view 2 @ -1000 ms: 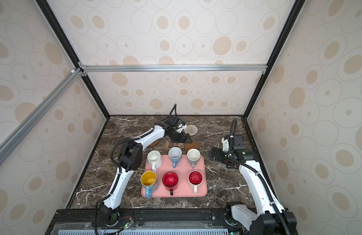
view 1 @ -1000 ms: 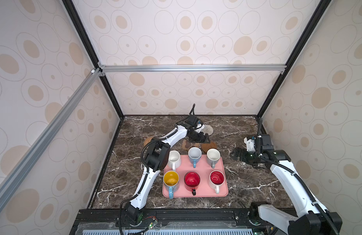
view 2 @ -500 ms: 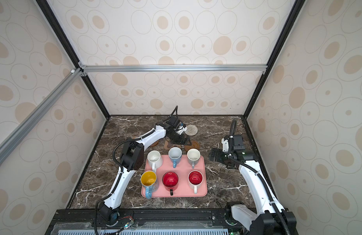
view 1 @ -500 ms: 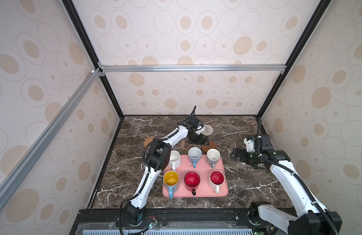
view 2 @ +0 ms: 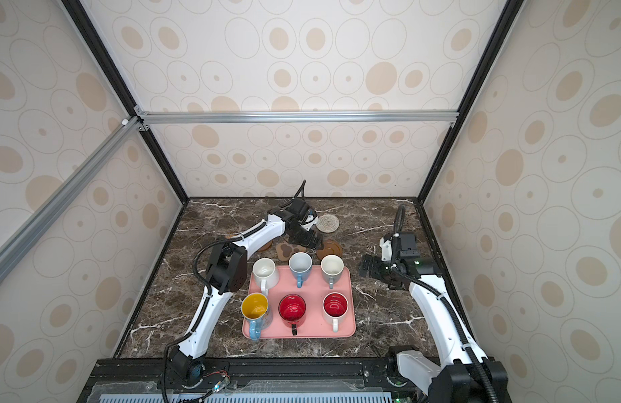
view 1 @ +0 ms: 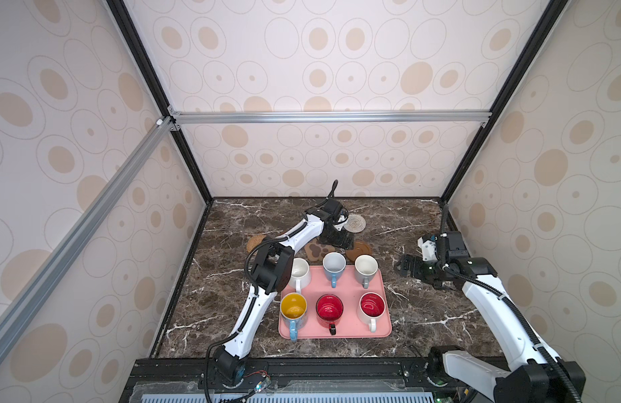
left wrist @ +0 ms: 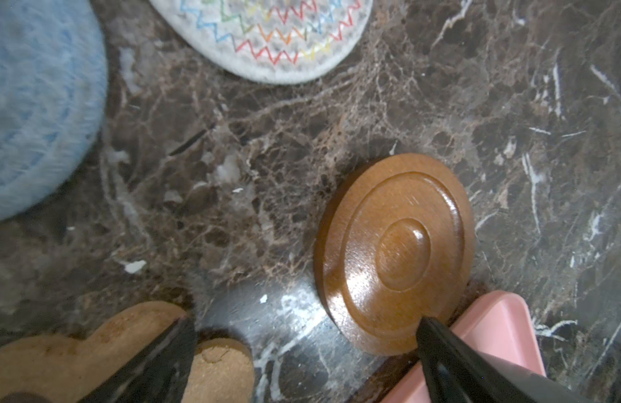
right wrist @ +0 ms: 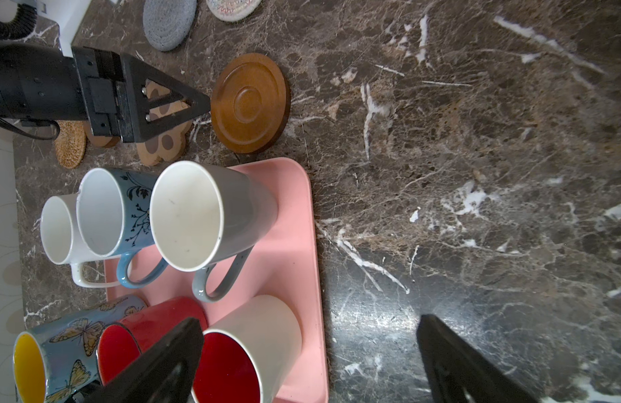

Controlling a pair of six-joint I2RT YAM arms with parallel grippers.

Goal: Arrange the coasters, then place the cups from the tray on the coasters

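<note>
Left pincer (view 1: 342,241), wide and empty, at 12 o'clock of the tray (view 1: 350,333), beside a wooden coaster (view 1: 359,249); right pincer (view 1: 403,270), wide, at 3 o'clock. Both unmoved since earlier.

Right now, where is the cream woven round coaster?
In both top views the cream woven round coaster lies right of the left arm's wrist, behind the pink rectangular tray and the brown wooden disc coaster.
</note>
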